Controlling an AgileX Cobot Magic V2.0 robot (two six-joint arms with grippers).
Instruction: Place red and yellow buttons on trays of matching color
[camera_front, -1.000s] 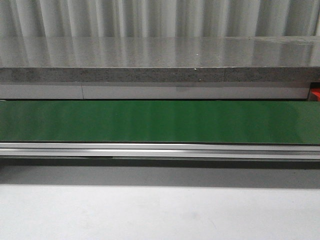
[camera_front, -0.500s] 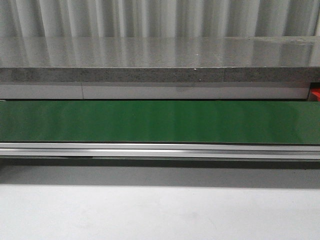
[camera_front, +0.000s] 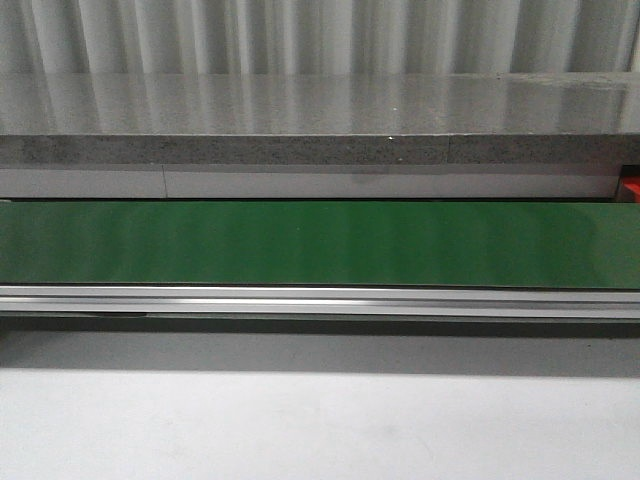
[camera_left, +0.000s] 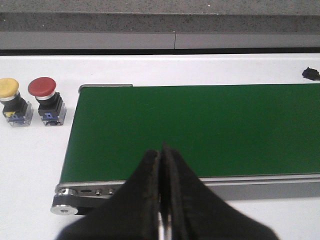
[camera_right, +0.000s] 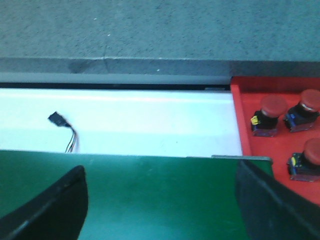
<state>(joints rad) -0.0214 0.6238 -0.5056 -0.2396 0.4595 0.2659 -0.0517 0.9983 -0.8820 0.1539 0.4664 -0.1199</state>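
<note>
- The left gripper (camera_left: 161, 165) has its fingers pressed together, holding nothing, above the near edge of the green conveyor belt (camera_left: 200, 130).
- The right gripper (camera_right: 160, 200) is spread wide over the belt, holding nothing.
- Past the belt's end, a yellow button (camera_left: 11, 100) and a red button (camera_left: 45, 99) stand upright, side by side on the white table (camera_left: 30, 150).
- A red tray (camera_right: 280, 150) beside the belt's other end holds three red buttons (camera_right: 270, 115).

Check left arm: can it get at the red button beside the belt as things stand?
Probably yes. The red button stands upright on the white table, off the end of the green belt, nothing over it. The yellow button sits close beside it, and the left hand is shut, so it must open first.
</note>
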